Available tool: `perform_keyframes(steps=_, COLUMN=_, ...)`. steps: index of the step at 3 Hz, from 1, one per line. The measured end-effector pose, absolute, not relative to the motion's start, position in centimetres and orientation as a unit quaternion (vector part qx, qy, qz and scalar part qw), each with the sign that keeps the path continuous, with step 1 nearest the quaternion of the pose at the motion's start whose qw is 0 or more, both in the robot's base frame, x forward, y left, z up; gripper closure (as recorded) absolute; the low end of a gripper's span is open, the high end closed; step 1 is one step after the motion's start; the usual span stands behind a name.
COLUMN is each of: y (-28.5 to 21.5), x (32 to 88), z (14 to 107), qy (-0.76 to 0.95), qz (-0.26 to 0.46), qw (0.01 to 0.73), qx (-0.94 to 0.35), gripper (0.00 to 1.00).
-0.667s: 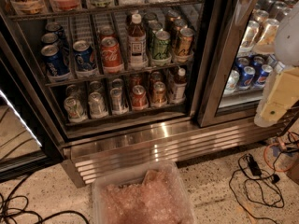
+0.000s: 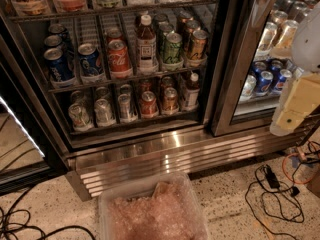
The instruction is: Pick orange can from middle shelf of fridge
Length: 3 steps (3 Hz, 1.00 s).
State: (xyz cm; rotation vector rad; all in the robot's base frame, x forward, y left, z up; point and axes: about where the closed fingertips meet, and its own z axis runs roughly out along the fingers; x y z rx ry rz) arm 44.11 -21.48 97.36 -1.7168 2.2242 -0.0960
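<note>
Amber-orange drink can (image 2: 196,45) with brownish markings and silver lid: upright, at the front of the rightmost lane on the dark wire middle shelf (image 2: 100,82). Inside the dark-framed fridge (image 2: 165,156) with ribbed steel base. Cream gripper (image 2: 287,119) at far right, well apart from the can.

Speckled terrazzo floor (image 2: 230,221) around the clear plastic bin (image 2: 145,186), black cables (image 2: 270,177) tangled right and left of it, cream gripper (image 2: 295,109) hanging well up-right of it
</note>
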Motion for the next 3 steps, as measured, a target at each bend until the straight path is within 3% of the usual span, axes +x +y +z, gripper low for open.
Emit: perform_keyframes(steps=3, y=-17.9, x=48.2, z=90.8, qy=0.78, qz=0.028, qw=0.186, qx=-0.597, gripper=0.0)
